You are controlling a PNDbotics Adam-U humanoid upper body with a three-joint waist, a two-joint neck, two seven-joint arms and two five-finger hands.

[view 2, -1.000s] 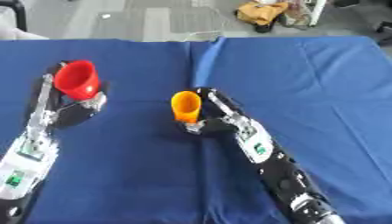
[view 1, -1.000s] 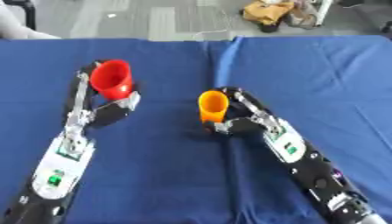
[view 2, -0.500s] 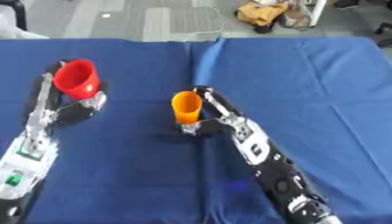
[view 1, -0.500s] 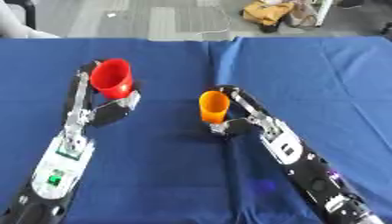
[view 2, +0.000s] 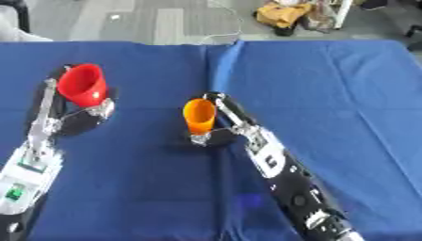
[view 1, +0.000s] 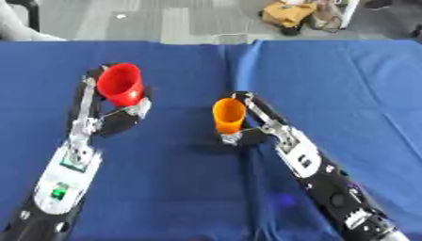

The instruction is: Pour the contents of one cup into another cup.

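Note:
A red cup [view 1: 121,84] is held upright at the left, its mouth facing up toward the camera, with my left hand [view 1: 124,116] curled round its lower part. An orange cup [view 1: 228,115] stands upright near the middle, and my right hand [view 1: 254,128] grips it from the right side and below. The two cups are well apart, with a stretch of blue cloth between them. What the cups contain cannot be seen.
A blue cloth [view 1: 329,84] covers the whole table, with a fold line [view 1: 247,52] running back from the middle. Beyond the far edge lie a grey floor and a brown bag [view 1: 288,12].

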